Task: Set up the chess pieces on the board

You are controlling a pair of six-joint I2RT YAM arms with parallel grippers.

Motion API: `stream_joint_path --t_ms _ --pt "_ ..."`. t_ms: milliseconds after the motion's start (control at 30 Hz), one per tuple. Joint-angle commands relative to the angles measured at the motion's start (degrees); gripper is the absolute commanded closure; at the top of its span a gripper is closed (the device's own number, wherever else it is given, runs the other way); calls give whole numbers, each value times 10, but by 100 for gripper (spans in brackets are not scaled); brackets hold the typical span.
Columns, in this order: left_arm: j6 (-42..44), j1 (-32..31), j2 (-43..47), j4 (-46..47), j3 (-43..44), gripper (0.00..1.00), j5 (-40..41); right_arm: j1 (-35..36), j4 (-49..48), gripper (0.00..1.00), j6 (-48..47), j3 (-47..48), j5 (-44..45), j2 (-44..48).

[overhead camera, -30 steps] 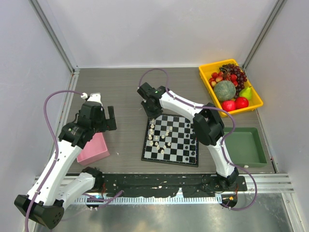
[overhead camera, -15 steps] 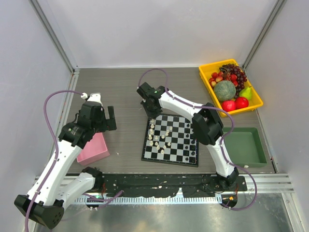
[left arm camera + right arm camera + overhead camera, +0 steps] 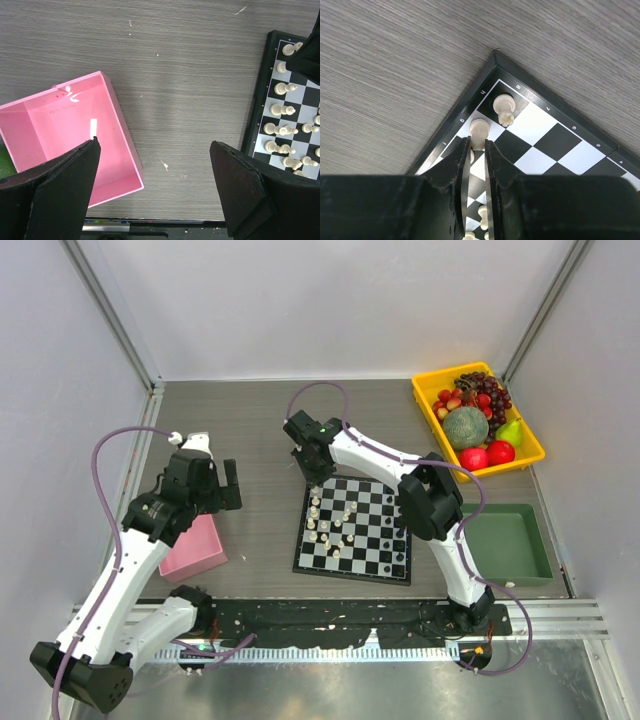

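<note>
The board [image 3: 301,540] lies in the table's middle, with white chess pieces [image 3: 325,525] scattered on its left half and black ones [image 3: 400,532] along its right edge. My right gripper [image 3: 313,478] is down at the board's far left corner. In the right wrist view its fingers [image 3: 477,142] stand narrow, pressed on both sides of a white piece [image 3: 479,129] on the board [image 3: 540,145]. Another white piece [image 3: 504,107] stands on the corner square beside it. My left gripper [image 3: 154,145] hangs wide open and empty over bare table, between the pink box [image 3: 65,140] and the board's edge [image 3: 257,115].
A pink square box [image 3: 195,548] sits left of the board, under my left arm. A yellow tray [image 3: 424,400] of fruit is at the far right. A green tray [image 3: 545,550] lies right of the board.
My right wrist has shifted slightly at the board's far left corner. My left arm has not moved.
</note>
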State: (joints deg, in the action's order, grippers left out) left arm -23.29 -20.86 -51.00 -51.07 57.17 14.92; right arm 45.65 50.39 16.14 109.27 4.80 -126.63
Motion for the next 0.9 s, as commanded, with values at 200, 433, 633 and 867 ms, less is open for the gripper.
stream_joint_path --t_ms 200,433,633,867 --pt "8 4 -4 14 4 0 -9 3 4 86 -14 -6 10 29" --pt "8 4 -6 15 4 0 -10 3 9 87 -18 -6 17 33" --pt "7 5 -9 16 2 0 -14 7 16 87 -21 -4 24 28" --pt "7 5 -9 17 1 1 -16 7 16 78 -23 -3 9 24"
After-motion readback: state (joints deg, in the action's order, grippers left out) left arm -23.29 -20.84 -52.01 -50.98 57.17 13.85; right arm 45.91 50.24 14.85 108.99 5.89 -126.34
